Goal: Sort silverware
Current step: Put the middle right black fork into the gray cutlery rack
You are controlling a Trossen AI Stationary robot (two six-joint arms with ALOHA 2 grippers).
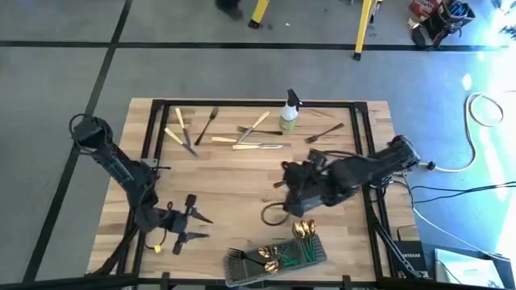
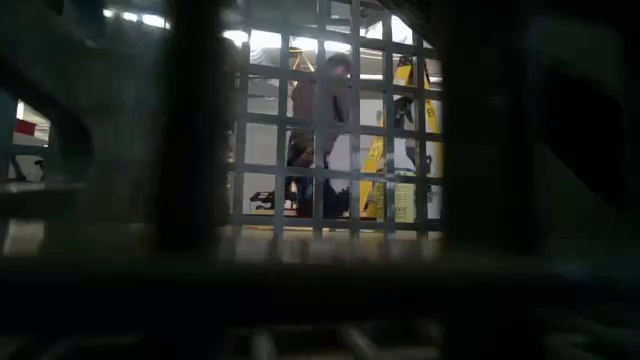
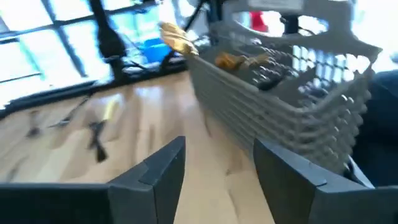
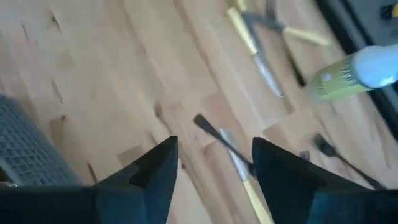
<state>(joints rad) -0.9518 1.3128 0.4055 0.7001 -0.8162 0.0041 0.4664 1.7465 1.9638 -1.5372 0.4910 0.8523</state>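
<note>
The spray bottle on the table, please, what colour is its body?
Yellow-green, white top; the spray bottle shows best in the high view.

Two dark, near-black jointed arms are recorded. The left gripper (image 1: pixel 192 222) is formed of two slim pointed black fingers; a small yellow mark is noted beside it. The right gripper (image 4: pixel 214 163) is fitted with broad, flat, angular dark fingers. A black cable is looped at the right arm.
</note>
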